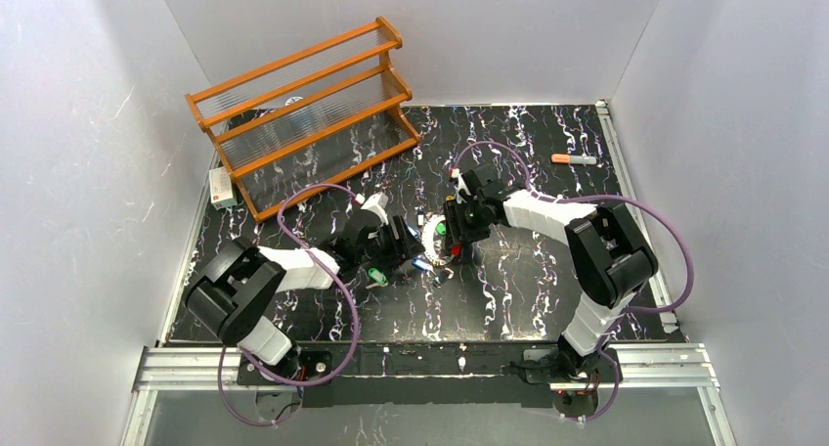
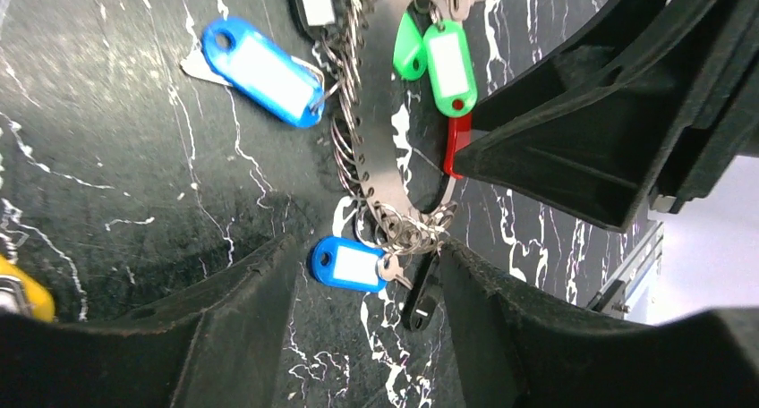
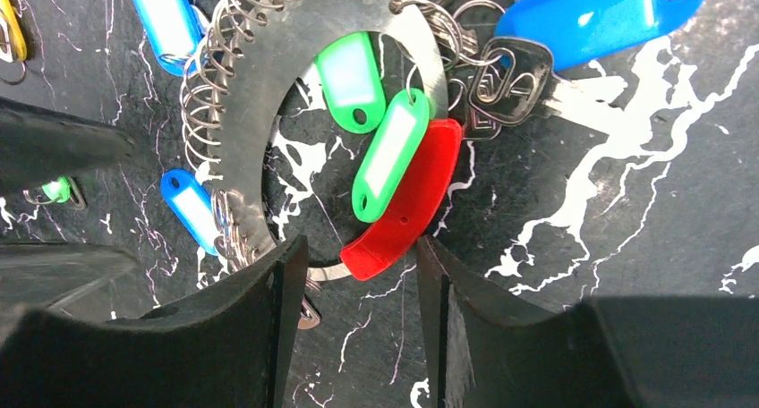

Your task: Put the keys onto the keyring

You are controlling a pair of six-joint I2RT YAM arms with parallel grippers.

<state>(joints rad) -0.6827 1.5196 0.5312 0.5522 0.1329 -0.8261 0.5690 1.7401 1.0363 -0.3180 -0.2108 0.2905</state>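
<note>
I find nothing to read: the white label windows on the keys (image 3: 591, 14) are blank, and I cannot make out the emblem on the black key head (image 3: 501, 77). The keyring (image 3: 260, 95) lies mid-table (image 1: 528, 299). My left pincer (image 2: 364, 247) stands open astride a small blue tag (image 2: 349, 265) at the ring's edge, and my right pincer (image 3: 358, 244) gapes around the red arc's (image 3: 403, 202) tip. Bare table lies near and right, with the wooden rack (image 1: 303, 104) well apart at far left.
</note>
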